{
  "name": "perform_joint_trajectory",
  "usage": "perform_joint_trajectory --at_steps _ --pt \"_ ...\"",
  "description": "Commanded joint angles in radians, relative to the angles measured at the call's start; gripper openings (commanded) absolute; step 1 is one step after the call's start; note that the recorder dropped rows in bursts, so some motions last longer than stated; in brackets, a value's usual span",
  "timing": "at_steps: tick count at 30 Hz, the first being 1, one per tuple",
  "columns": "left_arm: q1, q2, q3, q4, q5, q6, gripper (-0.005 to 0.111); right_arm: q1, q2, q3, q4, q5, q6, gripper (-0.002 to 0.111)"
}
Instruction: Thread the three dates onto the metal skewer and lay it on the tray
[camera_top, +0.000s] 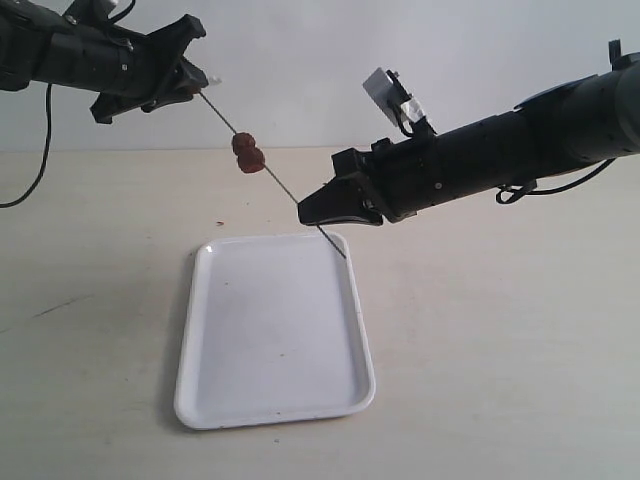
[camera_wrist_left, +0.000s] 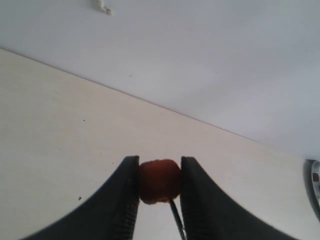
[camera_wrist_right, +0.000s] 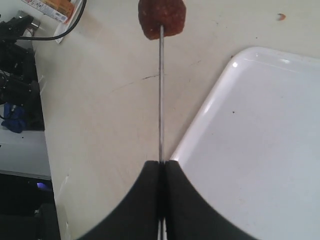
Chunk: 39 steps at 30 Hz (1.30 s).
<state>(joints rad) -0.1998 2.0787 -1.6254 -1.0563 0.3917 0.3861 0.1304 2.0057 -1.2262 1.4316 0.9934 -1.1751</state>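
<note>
The metal skewer (camera_top: 280, 185) hangs slanted in the air above the table, its lower tip over the far edge of the white tray (camera_top: 275, 390). Two dates (camera_top: 248, 152) sit pressed together on its upper half. My left gripper (camera_top: 197, 80) is at the skewer's top end. In the left wrist view its jaws (camera_wrist_left: 159, 172) are shut on a third date (camera_wrist_left: 159, 181), with the skewer (camera_wrist_left: 176, 220) coming out beneath it. My right gripper (camera_top: 308, 212) is shut on the skewer's lower part (camera_wrist_right: 161, 100), just past the tray's rim (camera_wrist_right: 200, 125). The nearest threaded date (camera_wrist_right: 161, 17) shows up the rod.
The tray (camera_wrist_right: 260, 150) lies flat on the pale tabletop (camera_top: 500, 350) with nothing on it. A small reddish crumb (camera_top: 220, 222) lies on the table behind the tray. Dark equipment and cables (camera_wrist_right: 20, 60) stand beyond the table's edge in the right wrist view.
</note>
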Motion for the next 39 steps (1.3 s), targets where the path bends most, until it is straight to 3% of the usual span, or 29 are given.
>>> perform_joint_trajectory --at_steps 1,14,39 --pt "-0.003 -0.009 -0.006 -0.022 -0.014 0.001 0.029 -0.002 -0.003 0.003 0.005 -0.017 -0.002 0.000" --pt "-0.003 -0.009 -0.006 -0.037 0.001 0.003 0.029 -0.002 -0.003 0.003 -0.006 -0.048 0.000 0.000" --pt "-0.113 -0.009 -0.006 -0.037 -0.034 0.003 0.029 -0.002 -0.003 0.003 0.192 -0.080 0.017 0.000"
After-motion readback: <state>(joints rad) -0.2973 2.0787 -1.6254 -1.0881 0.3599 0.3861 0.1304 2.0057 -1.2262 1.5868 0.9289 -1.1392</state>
